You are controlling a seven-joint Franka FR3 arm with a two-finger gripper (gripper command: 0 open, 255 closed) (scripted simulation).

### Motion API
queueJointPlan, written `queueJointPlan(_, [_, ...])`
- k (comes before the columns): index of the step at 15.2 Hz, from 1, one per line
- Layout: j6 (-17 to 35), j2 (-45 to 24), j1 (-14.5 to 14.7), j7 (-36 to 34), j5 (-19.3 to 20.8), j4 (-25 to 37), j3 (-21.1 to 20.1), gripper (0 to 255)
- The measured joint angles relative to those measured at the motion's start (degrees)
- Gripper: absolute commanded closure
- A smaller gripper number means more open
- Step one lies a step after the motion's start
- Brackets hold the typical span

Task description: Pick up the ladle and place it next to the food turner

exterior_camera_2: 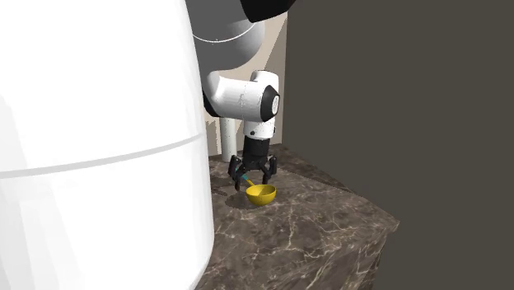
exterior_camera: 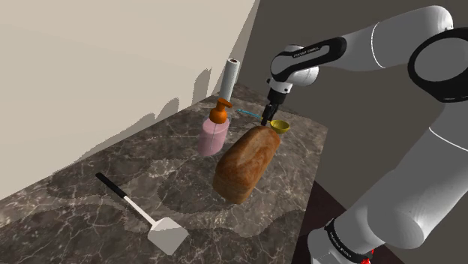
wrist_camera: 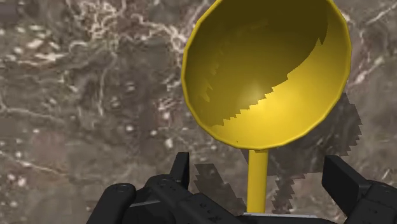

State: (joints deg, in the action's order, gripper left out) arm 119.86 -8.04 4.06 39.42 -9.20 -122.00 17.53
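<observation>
A: So, where is the ladle [exterior_camera: 279, 126]?

B: Right of centre in the upper half of the shoulder view, on the dark marbled counter [exterior_camera: 90, 217], just beyond the brown loaf [exterior_camera: 244, 161]. The food turner [exterior_camera: 142, 214] lies well apart from it, at the lower left.

A: And the gripper [wrist_camera: 261, 172]?

B: Low over the ladle, fingers [wrist_camera: 180, 167] spread wide. The thin yellow stem runs between them but touches neither, so nothing is held.

A: How will it handle?

B: I judge it light and stiff, though bowl-heavy, so the yellow cup may droop or swing in a loose grip. The stem looks smooth and narrow and could twist. I'd close squarely on the stem near the bowl, then lift clear of the loaf, which stands between it and the turner.
</observation>
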Motion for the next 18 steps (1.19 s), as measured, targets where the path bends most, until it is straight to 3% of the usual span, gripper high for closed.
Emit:
queueJointPlan(6, [0.3, -0.1, 0.0, 0.1, -0.1, -0.1, 0.0, 0])
queueJointPlan(7, [0.3, -0.1, 0.0, 0.1, -0.1, -0.1, 0.0, 255])
queueJointPlan(18, [0.0, 0.1, 0.0, 0.0, 0.0, 0.0, 0.0, 255])
